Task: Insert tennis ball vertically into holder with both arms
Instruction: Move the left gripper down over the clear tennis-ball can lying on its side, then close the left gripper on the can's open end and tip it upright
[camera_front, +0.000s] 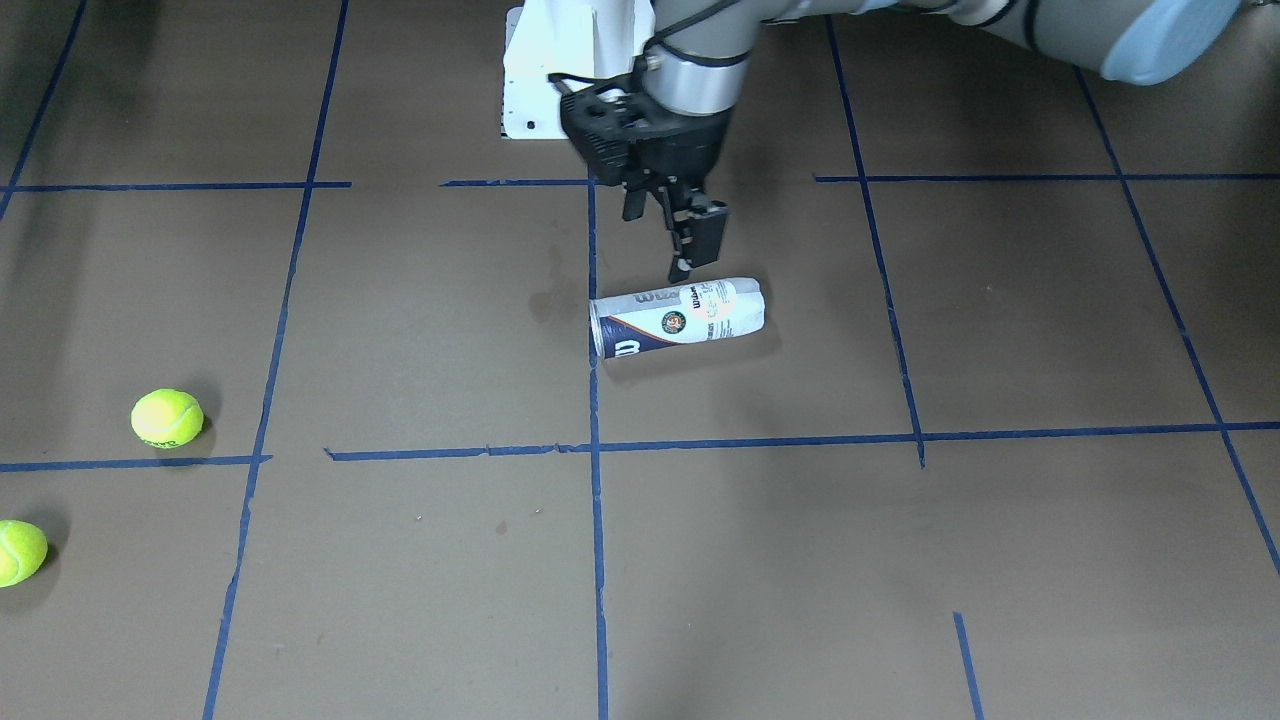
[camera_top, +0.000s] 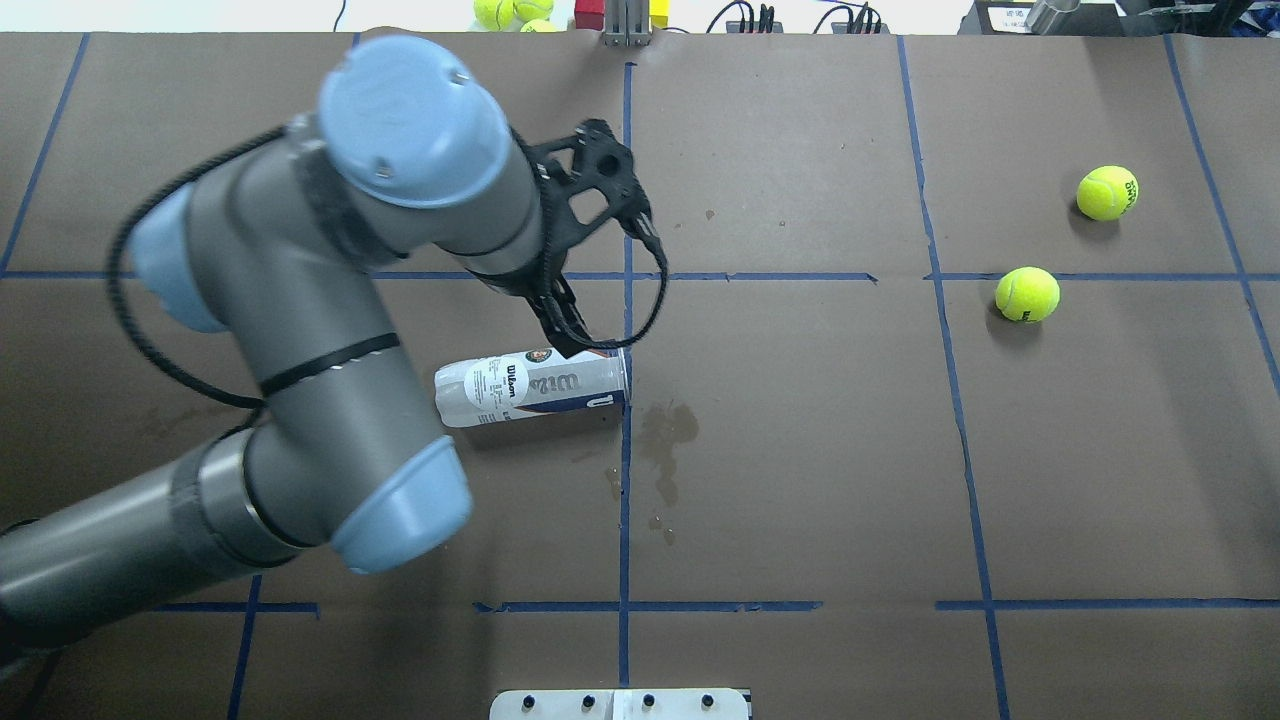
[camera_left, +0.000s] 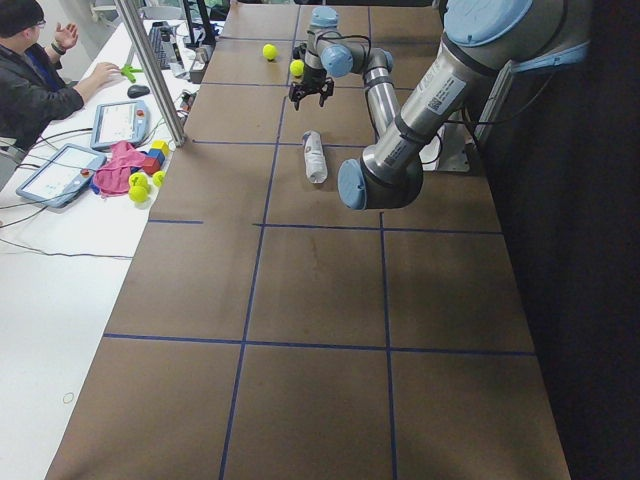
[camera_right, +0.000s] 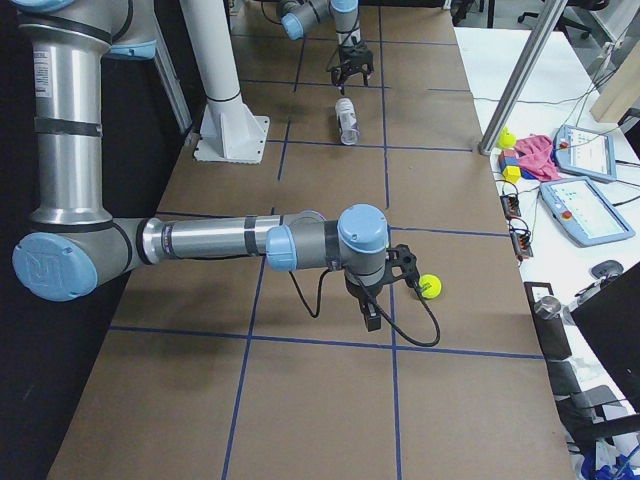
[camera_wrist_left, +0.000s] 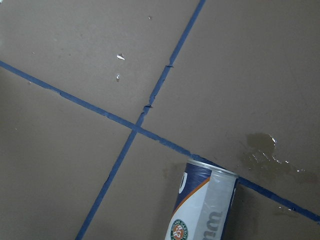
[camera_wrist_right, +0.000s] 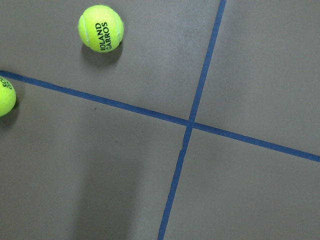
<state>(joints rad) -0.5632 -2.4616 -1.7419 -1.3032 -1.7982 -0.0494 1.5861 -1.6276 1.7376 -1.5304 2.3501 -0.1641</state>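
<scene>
The holder (camera_front: 678, 318) lies on its side at the centre of the front-facing view, its open mouth toward frame left. The left gripper (camera_front: 660, 240) hangs well above it, jaws spread and empty. Two tennis balls (camera_front: 167, 417) rest at lower left. The right gripper (camera_right: 371, 312) shows only in the right-side view, its jaws open.

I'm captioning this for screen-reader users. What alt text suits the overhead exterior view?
The left arm reaches in from the lower left, its open black gripper poised well above the holder, a labelled can lying on its side near the middle of the brown table. Two tennis balls lie far to the right.
</scene>
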